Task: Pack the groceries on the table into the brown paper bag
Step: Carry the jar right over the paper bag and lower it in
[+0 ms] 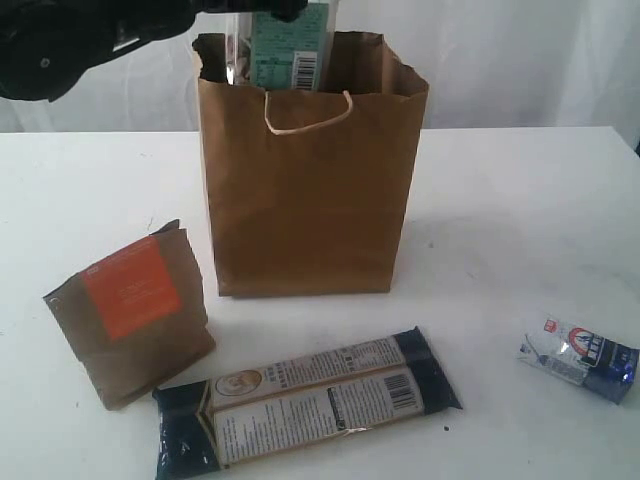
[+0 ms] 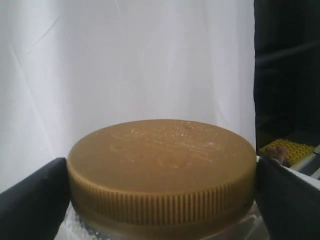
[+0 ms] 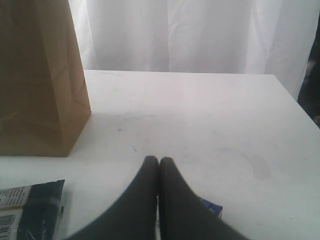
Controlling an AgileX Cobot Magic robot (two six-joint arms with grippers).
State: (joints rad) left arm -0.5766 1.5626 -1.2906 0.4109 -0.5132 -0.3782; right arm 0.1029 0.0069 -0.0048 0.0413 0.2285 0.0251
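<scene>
Gold-lidded clear jar, rigid, judged heavy and breakable, is clamped by its ribbed lid in the widely spread left tool, at the brown paper bag mouth beneath it; right tool closed, empty.

Black all over. Left arm: bulky, rounded shell, small pale dot on the casing, thin light strip nearer the hand. Left fingers: matte black, blunt and thick. Right fingers: smooth, dark, tapering to rounded tips.
</scene>
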